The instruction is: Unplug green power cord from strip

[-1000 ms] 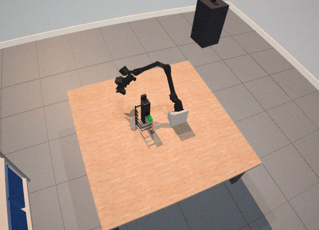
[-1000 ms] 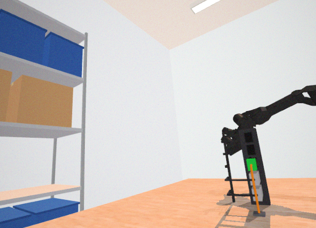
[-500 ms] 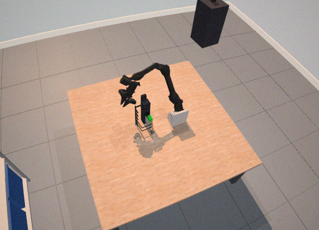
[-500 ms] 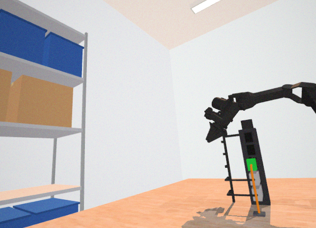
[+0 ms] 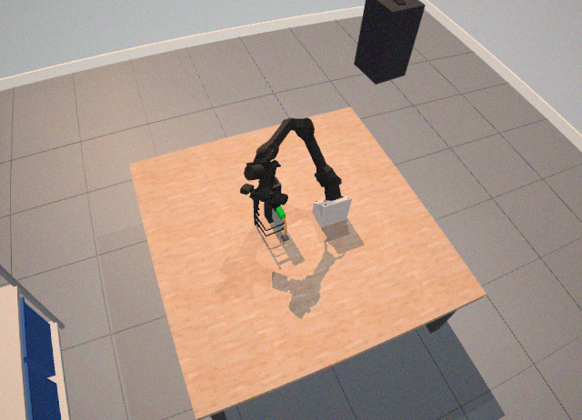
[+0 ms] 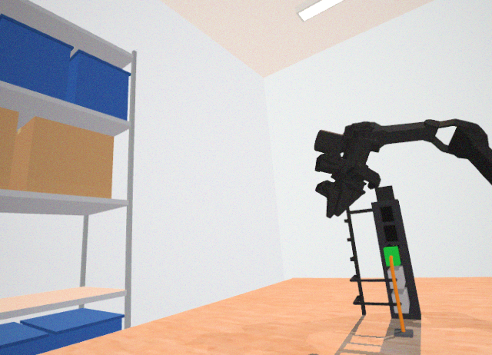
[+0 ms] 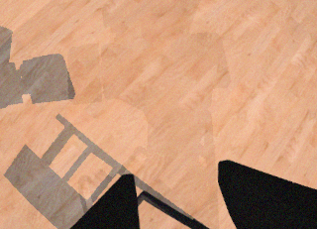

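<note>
Basically the tool (image 6: pixel 335 210) hangs near the top of the upright power strip (image 6: pixel 391 228), on its left side in the exterior view, fingers partway apart and gripping nothing. Green plug (image 6: pixel 391 256) sits seated mid-strip, well below and to the right of the tool. Orange cord (image 6: pixel 396 296) runs steeply down from the plug to the table (image 6: pixel 238 327). Strip's long axis is near vertical, so I judge the tool must drop down along the strip face to reach the plug.

The setting is a storeroom or workshop. A metal shelving unit (image 6: pixel 79 177) at 9 o'clock carries blue bins (image 6: pixel 63 71) and cardboard boxes (image 6: pixel 59 157). A wooden tabletop (image 5: pixel 376 246) stands on a grey tiled floor (image 5: pixel 141 101) under a ceiling strip light (image 6: pixel 334 1).
</note>
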Robot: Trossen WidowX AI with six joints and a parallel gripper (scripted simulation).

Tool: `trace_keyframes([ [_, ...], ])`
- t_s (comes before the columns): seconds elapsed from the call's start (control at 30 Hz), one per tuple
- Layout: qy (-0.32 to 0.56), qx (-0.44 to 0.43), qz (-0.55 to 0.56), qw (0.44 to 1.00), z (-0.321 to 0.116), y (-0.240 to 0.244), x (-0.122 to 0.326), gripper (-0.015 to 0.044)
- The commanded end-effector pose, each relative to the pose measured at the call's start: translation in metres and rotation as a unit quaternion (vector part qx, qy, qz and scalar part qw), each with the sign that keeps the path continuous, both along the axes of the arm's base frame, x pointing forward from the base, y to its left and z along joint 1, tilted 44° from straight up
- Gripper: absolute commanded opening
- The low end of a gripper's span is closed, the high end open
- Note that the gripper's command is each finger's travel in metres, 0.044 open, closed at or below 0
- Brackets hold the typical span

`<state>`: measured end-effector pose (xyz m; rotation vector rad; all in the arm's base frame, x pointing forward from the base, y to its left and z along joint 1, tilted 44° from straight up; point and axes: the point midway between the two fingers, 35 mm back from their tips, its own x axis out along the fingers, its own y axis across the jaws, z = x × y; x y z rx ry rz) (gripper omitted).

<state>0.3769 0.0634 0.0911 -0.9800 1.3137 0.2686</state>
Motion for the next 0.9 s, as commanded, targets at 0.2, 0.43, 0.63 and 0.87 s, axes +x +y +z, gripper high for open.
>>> trace_keyframes([
  [0.2,0.349,-0.204,0.214,0.89,-0.072,-0.007,-0.096,0.016],
  [0.43,0.355,-0.207,0.218,0.885,-0.074,-0.007,-0.098,0.016],
  [0.63,0.355,-0.207,0.218,0.885,-0.07,-0.011,-0.098,0.016],
  [0.87,0.355,-0.208,0.218,0.885,-0.062,-0.019,-0.098,0.016],
])
